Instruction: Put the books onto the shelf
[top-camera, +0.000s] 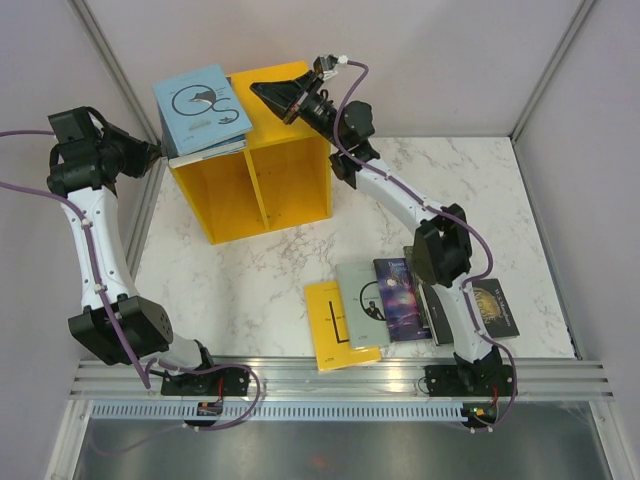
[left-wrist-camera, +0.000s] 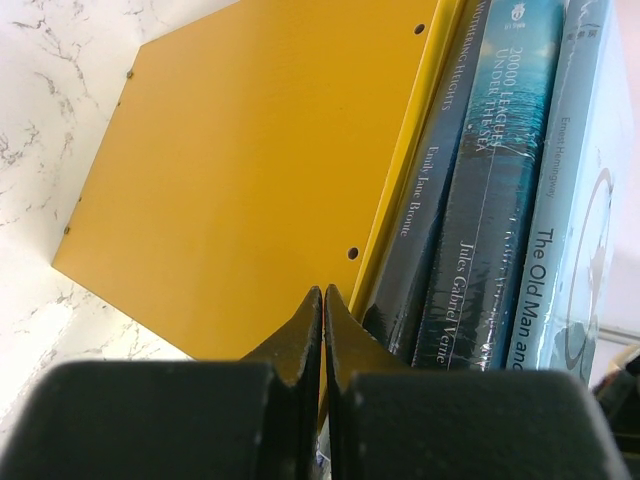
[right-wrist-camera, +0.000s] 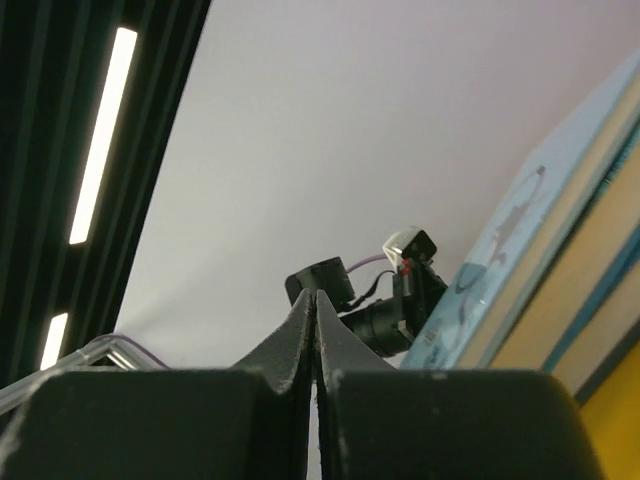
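My left end effector (left-wrist-camera: 322, 292) and right end effector (right-wrist-camera: 316, 296) are both pinched shut, empty. I risk toppling the books (top-camera: 205, 112) perched at the left edge of the shelf (top-camera: 290, 185).

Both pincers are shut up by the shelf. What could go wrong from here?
1. The stacked books lie at the left edge of the shelf, right by the shut left pincer; a nudge could slide them off.
2. The shut right pincer hangs near the same stack and might knock it.
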